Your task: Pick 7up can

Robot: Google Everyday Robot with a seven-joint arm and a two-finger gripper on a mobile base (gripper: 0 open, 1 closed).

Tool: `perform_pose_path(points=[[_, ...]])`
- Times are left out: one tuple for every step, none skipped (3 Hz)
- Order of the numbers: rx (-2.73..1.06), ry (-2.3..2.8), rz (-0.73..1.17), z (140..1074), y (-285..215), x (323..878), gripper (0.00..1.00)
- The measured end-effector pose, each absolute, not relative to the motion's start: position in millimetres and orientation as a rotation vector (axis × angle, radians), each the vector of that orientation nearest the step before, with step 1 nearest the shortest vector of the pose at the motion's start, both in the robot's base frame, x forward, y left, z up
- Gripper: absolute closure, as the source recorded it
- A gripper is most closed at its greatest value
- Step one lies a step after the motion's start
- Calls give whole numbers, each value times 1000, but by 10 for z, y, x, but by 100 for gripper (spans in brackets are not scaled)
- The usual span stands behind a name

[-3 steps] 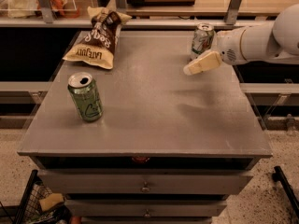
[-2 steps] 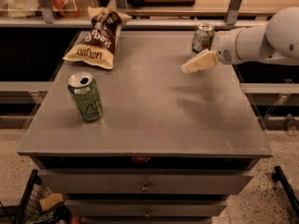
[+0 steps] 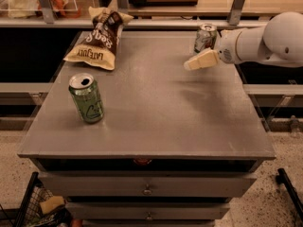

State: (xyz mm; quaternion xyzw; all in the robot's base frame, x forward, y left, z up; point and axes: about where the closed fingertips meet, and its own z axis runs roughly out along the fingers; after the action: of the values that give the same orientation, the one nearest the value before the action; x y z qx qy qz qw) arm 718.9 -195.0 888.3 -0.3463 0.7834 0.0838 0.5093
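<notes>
The 7up can [image 3: 205,37], pale silver-white with green patches and a silver top, stands upright near the far right corner of the grey table [image 3: 147,112]. My gripper [image 3: 199,61] reaches in from the right on a white arm, hovering just in front of and slightly left of the can, its cream finger [image 3: 204,59] pointing left. It holds nothing that I can see.
A darker all-green can [image 3: 86,98] with a pale line drawing stands at the table's left. A brown and cream chip bag [image 3: 100,39] lies at the far left. Drawers [image 3: 147,188] sit below the tabletop; a shelf rail [image 3: 156,22] runs behind it.
The gripper has drifted slightly left in front of the 7up can. The cans and bag have not moved.
</notes>
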Motion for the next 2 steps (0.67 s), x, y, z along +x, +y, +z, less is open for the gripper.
perform_pose_path(points=[[-814, 1868, 219, 8876, -1932, 7346, 0], [-805, 1838, 251, 8883, -1842, 7484, 18]])
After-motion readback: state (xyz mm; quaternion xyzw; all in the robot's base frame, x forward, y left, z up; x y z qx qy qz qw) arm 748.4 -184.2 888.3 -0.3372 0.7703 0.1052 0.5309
